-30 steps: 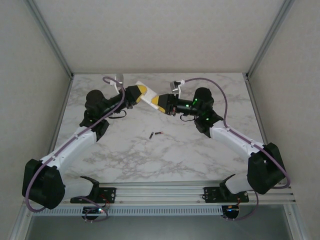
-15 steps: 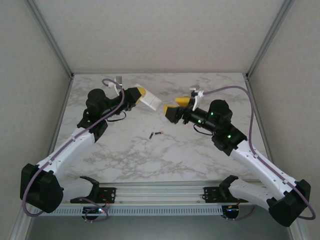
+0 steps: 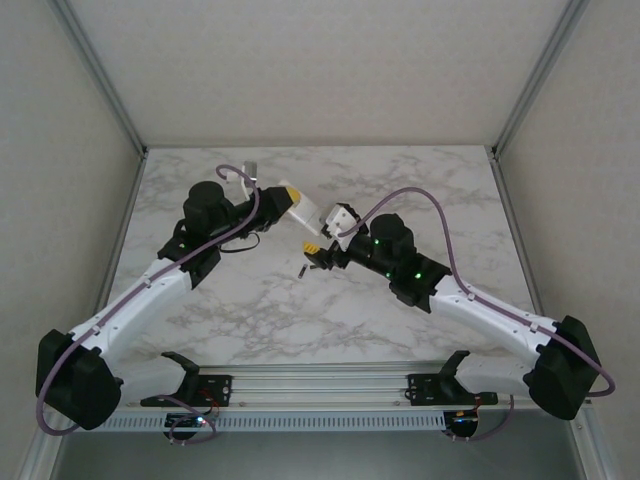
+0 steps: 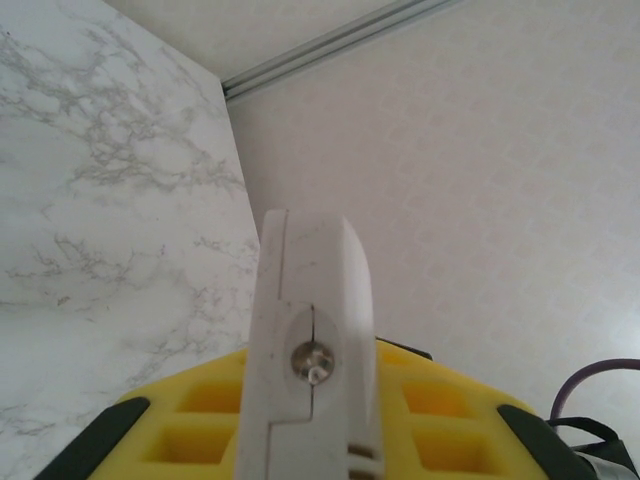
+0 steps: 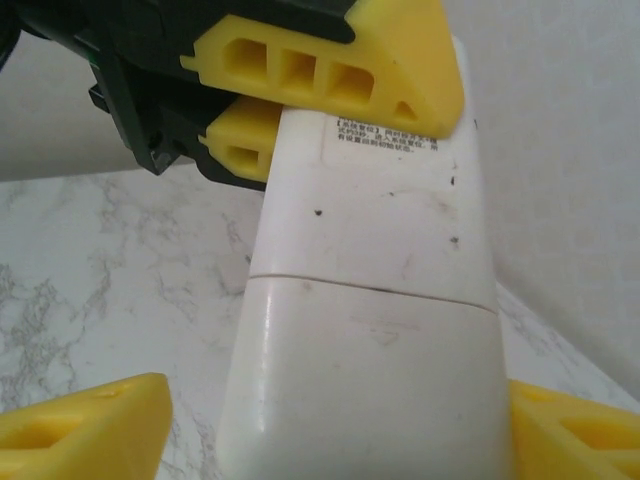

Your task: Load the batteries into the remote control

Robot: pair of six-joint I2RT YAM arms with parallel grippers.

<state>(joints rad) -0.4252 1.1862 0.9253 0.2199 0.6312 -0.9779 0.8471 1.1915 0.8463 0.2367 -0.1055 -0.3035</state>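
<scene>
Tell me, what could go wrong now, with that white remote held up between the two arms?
1. The left gripper pinches the white plastic remote control by one end only, so it could pivot or slip.
2. The right gripper is open, its fingers flanking the free end unevenly. Closing might knock the remote askew.
</scene>
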